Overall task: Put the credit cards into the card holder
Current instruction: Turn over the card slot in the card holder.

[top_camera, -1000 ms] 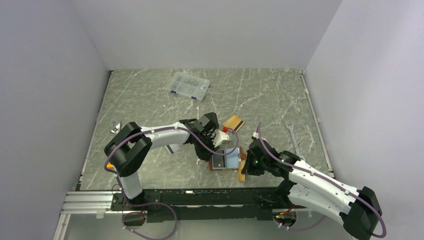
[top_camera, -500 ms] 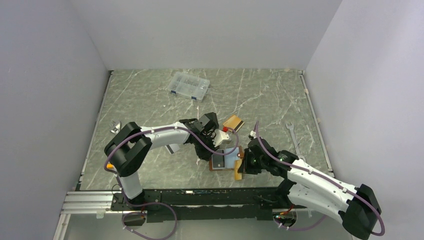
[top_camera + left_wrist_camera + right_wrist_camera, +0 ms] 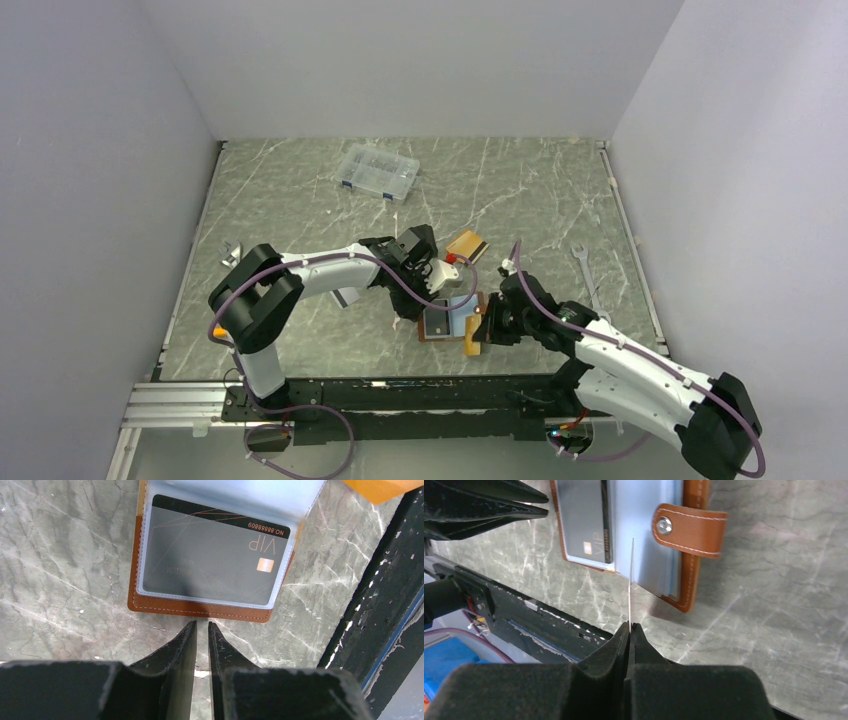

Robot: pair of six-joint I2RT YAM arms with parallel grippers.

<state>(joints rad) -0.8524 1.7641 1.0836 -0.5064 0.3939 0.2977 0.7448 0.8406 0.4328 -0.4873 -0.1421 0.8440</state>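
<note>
Right jaws clenched 1 orange card [image 3: 473, 343] edge-on; the open card holder [image 3: 200, 607] lay just ahead. Left jaws stood barely parted, empty, facing its edge.

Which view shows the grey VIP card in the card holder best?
The left wrist view: the grey VIP card lies under a clear sleeve, stripe, chip and lettering readable. The right wrist view shows it slanted, partly cut off. The top external view shows only a small grey patch.
</note>
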